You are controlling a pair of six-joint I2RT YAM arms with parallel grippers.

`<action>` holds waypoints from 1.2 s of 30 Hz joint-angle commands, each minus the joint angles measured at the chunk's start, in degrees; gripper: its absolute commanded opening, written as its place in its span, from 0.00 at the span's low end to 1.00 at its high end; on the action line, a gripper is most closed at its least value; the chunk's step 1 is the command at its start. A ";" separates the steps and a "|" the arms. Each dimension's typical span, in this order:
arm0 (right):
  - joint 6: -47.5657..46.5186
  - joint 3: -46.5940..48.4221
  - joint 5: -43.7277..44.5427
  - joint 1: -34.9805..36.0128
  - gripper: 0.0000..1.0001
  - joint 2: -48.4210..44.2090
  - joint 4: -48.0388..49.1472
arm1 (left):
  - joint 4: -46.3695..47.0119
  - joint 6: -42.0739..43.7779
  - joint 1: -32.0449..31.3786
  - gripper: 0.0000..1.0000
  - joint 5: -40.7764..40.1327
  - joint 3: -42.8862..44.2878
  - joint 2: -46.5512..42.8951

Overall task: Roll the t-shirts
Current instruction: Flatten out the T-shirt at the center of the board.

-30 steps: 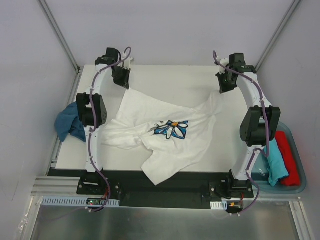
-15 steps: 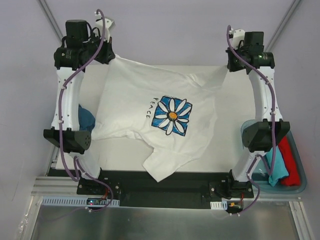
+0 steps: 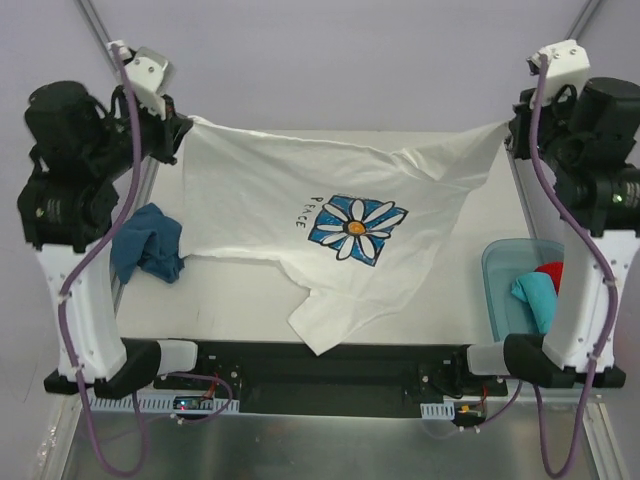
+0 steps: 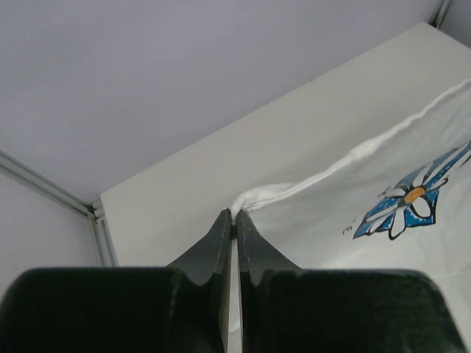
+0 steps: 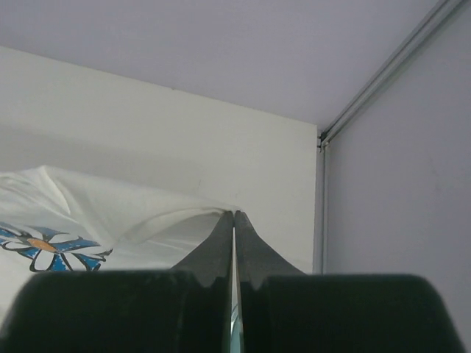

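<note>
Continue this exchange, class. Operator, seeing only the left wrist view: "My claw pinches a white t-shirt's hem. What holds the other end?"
Observer: The right claw, shut on the white t-shirt's far right corner.
Operator: Does it hang clear?
Observer: No; its near end rests on the table.
Operator: Any other shirts?
Observer: A dark blue t-shirt lies at the table's left edge.
</note>
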 commanded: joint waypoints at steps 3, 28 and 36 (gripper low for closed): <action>2.14 3.02 6.56 -0.30 0.01 -8.44 -1.48 | 3.78 -0.15 0.85 0.00 -3.72 0.40 -8.70; 0.81 17.08 13.07 -5.40 0.01 15.10 26.12 | 12.74 -2.61 0.67 0.00 -5.48 15.24 15.36; 3.19 18.76 11.67 -10.67 0.01 11.96 28.85 | 13.80 -1.03 0.67 0.00 -6.18 16.93 12.84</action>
